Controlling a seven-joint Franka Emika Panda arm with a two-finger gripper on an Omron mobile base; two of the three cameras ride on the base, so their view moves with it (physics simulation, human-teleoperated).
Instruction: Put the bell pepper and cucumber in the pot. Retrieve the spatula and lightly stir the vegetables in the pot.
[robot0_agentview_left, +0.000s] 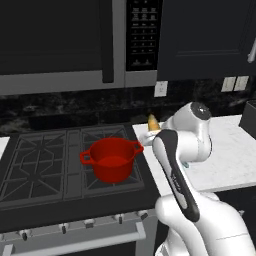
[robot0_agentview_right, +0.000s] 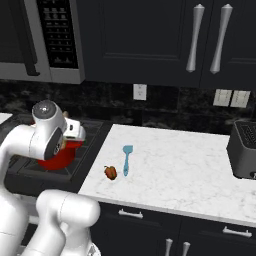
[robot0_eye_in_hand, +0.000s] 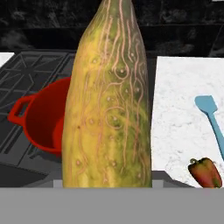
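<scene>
The cucumber (robot0_eye_in_hand: 109, 100), a long yellow-green vegetable with a bumpy, veined skin, stands upright in front of the hand camera, and we judge that the two-finger gripper (robot0_eye_in_hand: 107, 183) is clamped on its lower end, though the fingertips themselves are hidden behind it. In the left base view its tip (robot0_agentview_left: 153, 123) pokes up behind the white arm's elbow, just beside the stove's right edge. The round, glossy red pot (robot0_agentview_left: 111, 158) with loop handles sits on the black stove grate (robot0_agentview_left: 45, 165), apparently empty. So we are in the first step: carrying the cucumber over to the pot. Next we need to swing left until it hangs above the pot's mouth, then let go. The bell pepper (robot0_agentview_right: 110, 172), here a small red-orange one, lies on the white marble counter (robot0_agentview_right: 190, 165), just beside the slender light-blue spatula (robot0_agentview_right: 126, 159); both wait untouched. The arm is folded tightly, elbow high, hand held near the counter's left edge.
</scene>
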